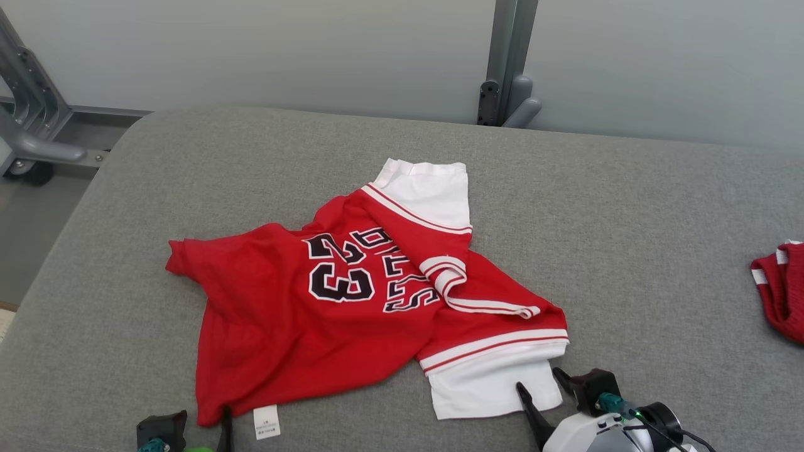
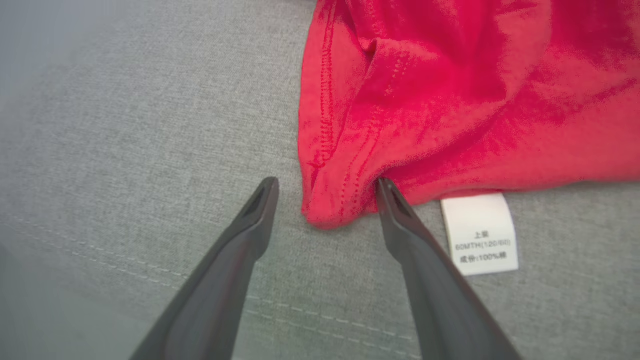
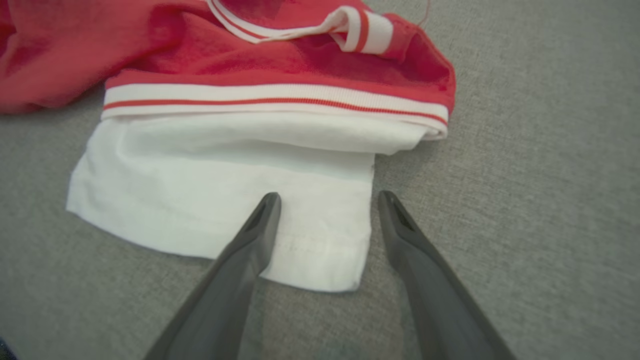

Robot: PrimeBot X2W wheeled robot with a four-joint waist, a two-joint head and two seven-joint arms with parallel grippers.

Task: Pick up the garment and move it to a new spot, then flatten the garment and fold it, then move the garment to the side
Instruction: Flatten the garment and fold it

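Note:
The garment (image 1: 282, 314) is a red jersey with white sleeves and a black "23", lying rumpled on the grey padded table (image 1: 628, 207). My left gripper (image 1: 213, 427) is open at its near left corner. In the left wrist view that gripper (image 2: 326, 182) straddles the red hem corner (image 2: 330, 200), its right finger touching the cloth, beside a white care label (image 2: 480, 234). My right gripper (image 1: 538, 378) is open at the near white sleeve. In the right wrist view its left finger (image 3: 250, 240) lies over the sleeve (image 3: 200, 190) and its right finger (image 3: 415, 245) is just past the sleeve's edge.
Another red and white garment (image 1: 782, 289) lies at the table's right edge. A grey metal frame (image 1: 31, 119) stands off the table's left, above the floor. A metal post (image 1: 505, 69) rises behind the far edge against the pale wall.

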